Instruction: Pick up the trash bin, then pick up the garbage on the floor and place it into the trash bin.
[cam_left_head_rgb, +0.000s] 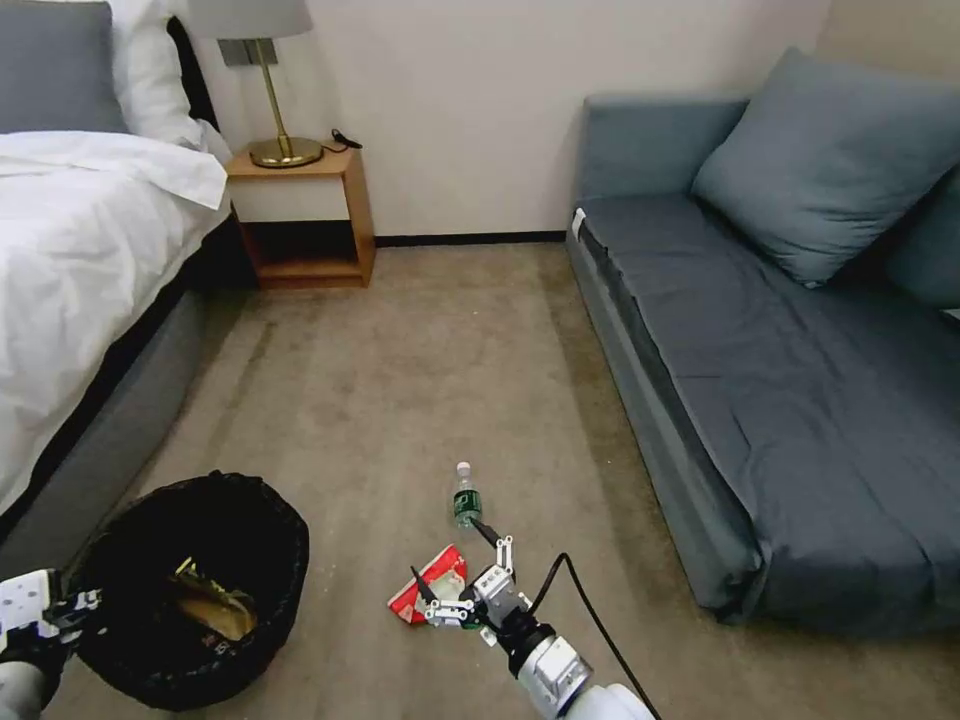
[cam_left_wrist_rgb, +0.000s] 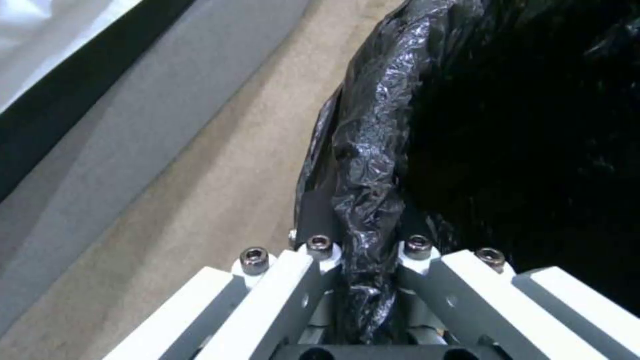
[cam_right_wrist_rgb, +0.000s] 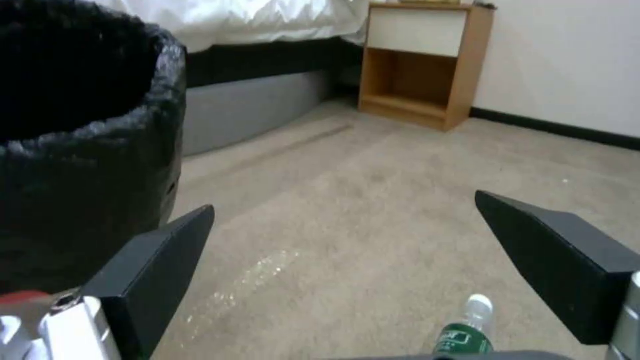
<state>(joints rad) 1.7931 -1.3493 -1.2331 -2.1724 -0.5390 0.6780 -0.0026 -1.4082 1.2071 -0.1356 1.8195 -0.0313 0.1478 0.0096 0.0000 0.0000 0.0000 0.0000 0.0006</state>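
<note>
Your left end effector (cam_left_wrist_rgb: 363, 280) pinched the trash bin (cam_left_head_rgb: 190, 590) rim; your right end effector (cam_left_head_rgb: 470, 570), spread between carton (cam_left_head_rgb: 430, 590) and bottle (cam_left_head_rgb: 466, 497), risked knocking either away

beige carpet (cam_left_head_rgb: 420, 380) throughout. white-sheeted bed (cam_left_head_rgb: 70, 260) on grey base at left. wooden nightstand (cam_left_head_rgb: 305, 215) against cream wall (cam_left_head_rgb: 450, 100), brass lamp (cam_left_head_rgb: 270, 80) on top. grey-blue sofa (cam_left_head_rgb: 780, 400) with cushion (cam_left_head_rgb: 830, 160) at right.
</note>
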